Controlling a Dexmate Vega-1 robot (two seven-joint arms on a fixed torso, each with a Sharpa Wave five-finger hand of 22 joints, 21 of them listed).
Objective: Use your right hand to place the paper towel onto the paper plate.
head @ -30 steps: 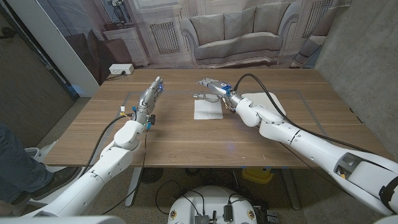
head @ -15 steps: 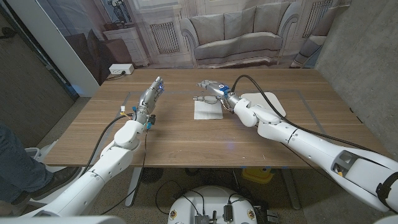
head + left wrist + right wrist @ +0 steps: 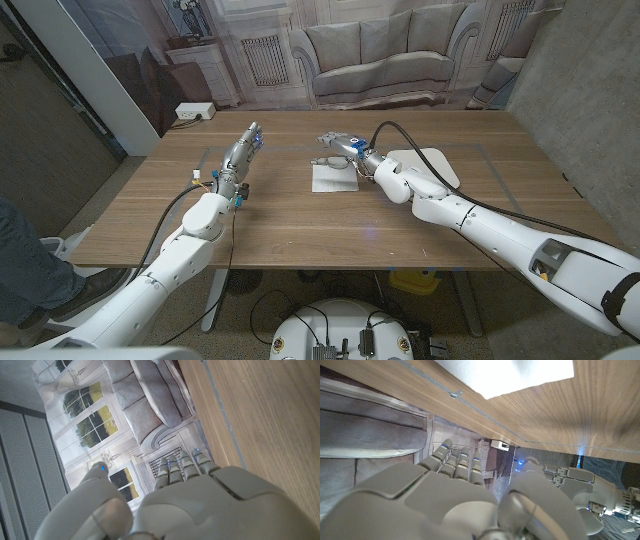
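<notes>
Backdrop: printed sofa-and-window scene behind a wooden surface, with a grey wall to the robot's right.

Right arm: reaches from the near right corner across the surface toward the middle. Over the last second it has come down slightly, the hand hardly shifting across the surface.

Left arm: unchanged; no movement over the same second.

Paper plate: white, lying just to the right of the right hand and partly hidden behind the forearm. Nothing on it that I can see.

Paper towel: white square, flat on the surface at centre, to the left of the plate. Same spot as a second ago. In the right wrist view its corner lies on the wood, apart from the hand.

Right hand: now over the far edge of the towel. Fingers extended side by side, thumb apart from them, gripping nothing. Whether any fingertip touches the paper, I cannot tell.

Left hand: stands on the left side of the surface, fingers straight and close together, empty.

Judgement: the shift reads as positioning for a grasp. Towel not yet lifted; pick and carry to the plate remain.
</notes>
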